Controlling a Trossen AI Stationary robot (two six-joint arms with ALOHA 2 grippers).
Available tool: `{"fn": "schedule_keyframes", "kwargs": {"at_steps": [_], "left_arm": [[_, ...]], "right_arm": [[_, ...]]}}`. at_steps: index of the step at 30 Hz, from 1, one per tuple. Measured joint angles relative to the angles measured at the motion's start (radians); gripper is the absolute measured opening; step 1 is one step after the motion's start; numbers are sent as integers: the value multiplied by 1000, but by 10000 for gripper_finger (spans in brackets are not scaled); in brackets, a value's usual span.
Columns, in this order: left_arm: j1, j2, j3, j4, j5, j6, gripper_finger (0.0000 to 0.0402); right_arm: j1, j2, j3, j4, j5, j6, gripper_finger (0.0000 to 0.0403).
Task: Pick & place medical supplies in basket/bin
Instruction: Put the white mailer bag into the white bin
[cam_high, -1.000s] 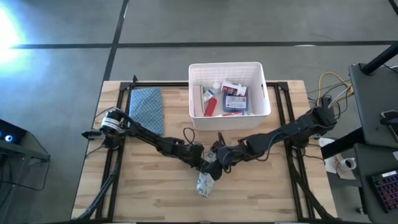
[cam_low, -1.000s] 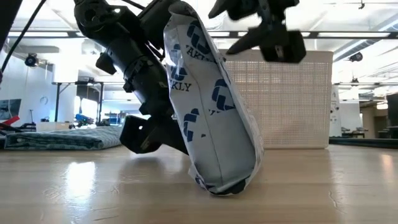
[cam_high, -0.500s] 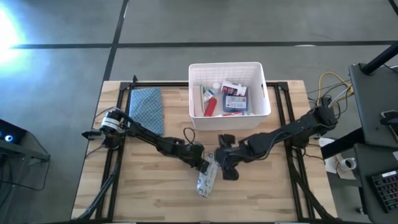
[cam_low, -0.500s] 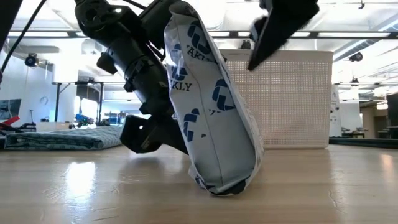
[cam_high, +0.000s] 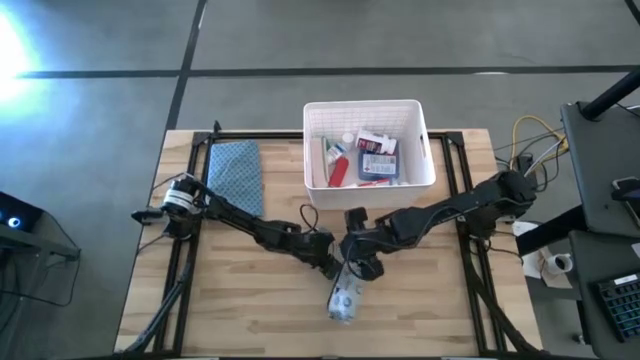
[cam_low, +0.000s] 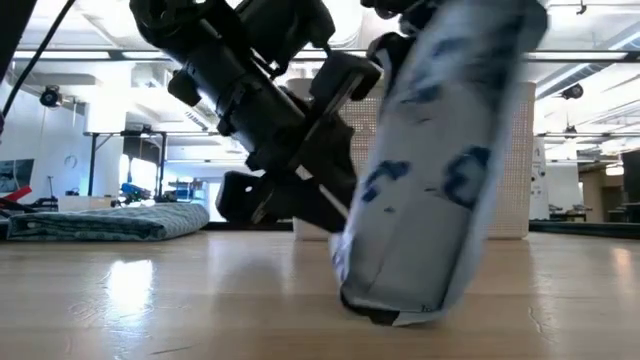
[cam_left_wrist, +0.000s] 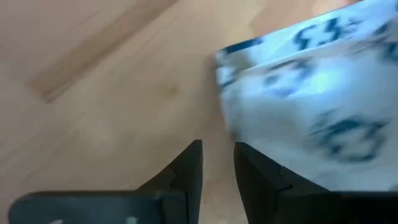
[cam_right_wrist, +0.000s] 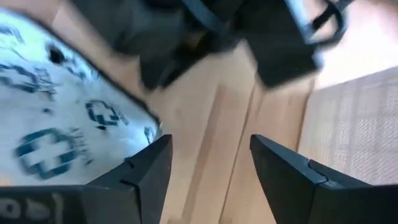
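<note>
Both arms meet at the lower middle of the high view, and between them sits the white pouch with blue cross printing (cam_high: 345, 297), its base on the worktop (cam_high: 430, 310), below and well apart from the white basket (cam_high: 420, 130) at the upper middle.

The left claw (cam_high: 335, 268) comes in from the pouch's upper left; the right claw (cam_high: 362, 266) sits just beside its upper end, from the upper right. In the high view the pouch's long axis runs from that upper end down toward the bottom of the frame, tipped slightly left; in the low view it stands near upright, leaning to the frame's right. The two claws are about equally near, with the right one perhaps more squarely over the top end.

The left wrist view shows the left fingers (cam_left_wrist: 189, 168) close together with bare wood in the narrow gap, the pouch (cam_left_wrist: 311, 112) off beside them — not gripped. The right fingers (cam_right_wrist: 149, 168) are spread wide, the pouch (cam_right_wrist: 56, 124) to one side; whether anything is pinched I can't quite tell, it looks like nothing.

Against half a second ago: the pouch has swung from leaning left to leaning right in the low view and slid a touch rightward and lower in the high view, and the right claw has closed in on its top.
</note>
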Motion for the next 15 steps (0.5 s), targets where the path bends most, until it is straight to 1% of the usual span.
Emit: {"fn": "schedule_keyframes", "kwargs": {"at_steps": [2,3,7,8,11,13,15], "left_arm": [[0,0,-3,-44,1,-1,74],[0,0,-4,-63,1,-2,74],[0,-1,-5,-86,1,-2,74],[0,-1,-5,-85,1,-2,74],[0,-1,-2,-66,1,-2,74],[1,-1,3,-40,1,-2,74],[1,-1,12,-14,1,5,74]], "right_arm": [[0,-5,2,-72,-8,22,218],[0,-7,8,-130,-9,63,222],[0,-42,21,-314,-9,385,237],[6,-58,13,-335,-13,475,239],[50,-110,-39,-359,-69,770,243],[96,-149,-90,-326,-118,952,244],[155,-192,-152,-285,-125,1120,244]]}}
